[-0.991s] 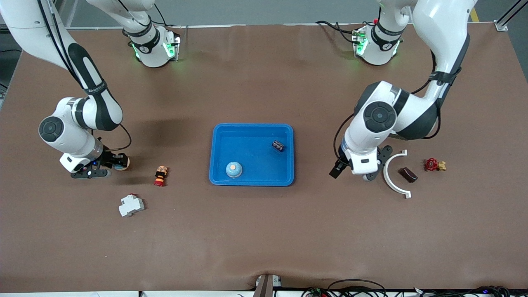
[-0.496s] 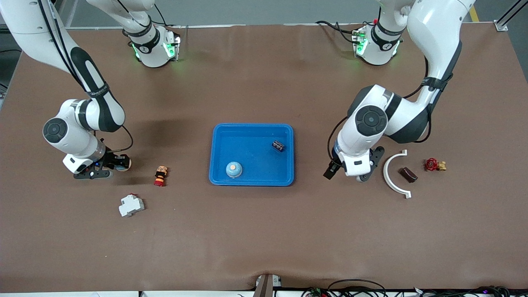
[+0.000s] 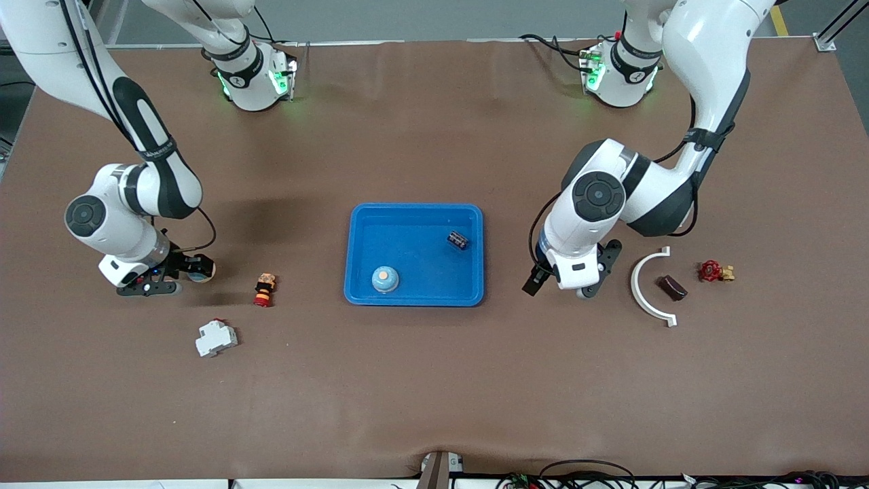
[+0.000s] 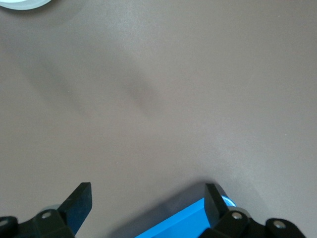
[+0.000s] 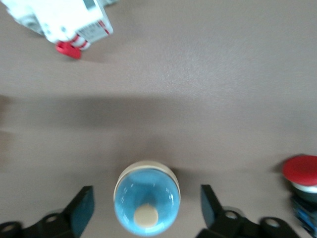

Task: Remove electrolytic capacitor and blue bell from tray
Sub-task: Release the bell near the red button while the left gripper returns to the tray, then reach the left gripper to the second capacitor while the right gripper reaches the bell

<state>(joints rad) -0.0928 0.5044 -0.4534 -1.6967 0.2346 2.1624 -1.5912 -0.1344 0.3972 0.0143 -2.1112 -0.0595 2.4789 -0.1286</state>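
Note:
A blue tray [image 3: 360, 244] at the table's middle holds a dark capacitor [image 3: 457, 239] and a blue bell [image 3: 384, 278] with a cream button. Another blue bell [image 3: 204, 270] [image 5: 147, 203] stands on the table toward the right arm's end. My right gripper [image 3: 191, 268] [image 5: 146, 191] is open around it, with a gap between the bell and each finger. My left gripper [image 3: 534, 282] [image 4: 147, 187] is open and holds nothing, high over the table beside the tray's [image 4: 188, 223] edge toward the left arm's end.
A red-and-yellow push button [image 3: 265, 290] [image 5: 301, 171] and a white circuit breaker [image 3: 216, 337] [image 5: 64, 22] lie near the right gripper. A white curved piece [image 3: 636, 290] [image 4: 20, 4], a brown block [image 3: 672, 287] and a red valve [image 3: 713, 272] lie toward the left arm's end.
My right gripper's fingers have opened around the bell on the table. My left arm has moved over the table toward the tray, still open.

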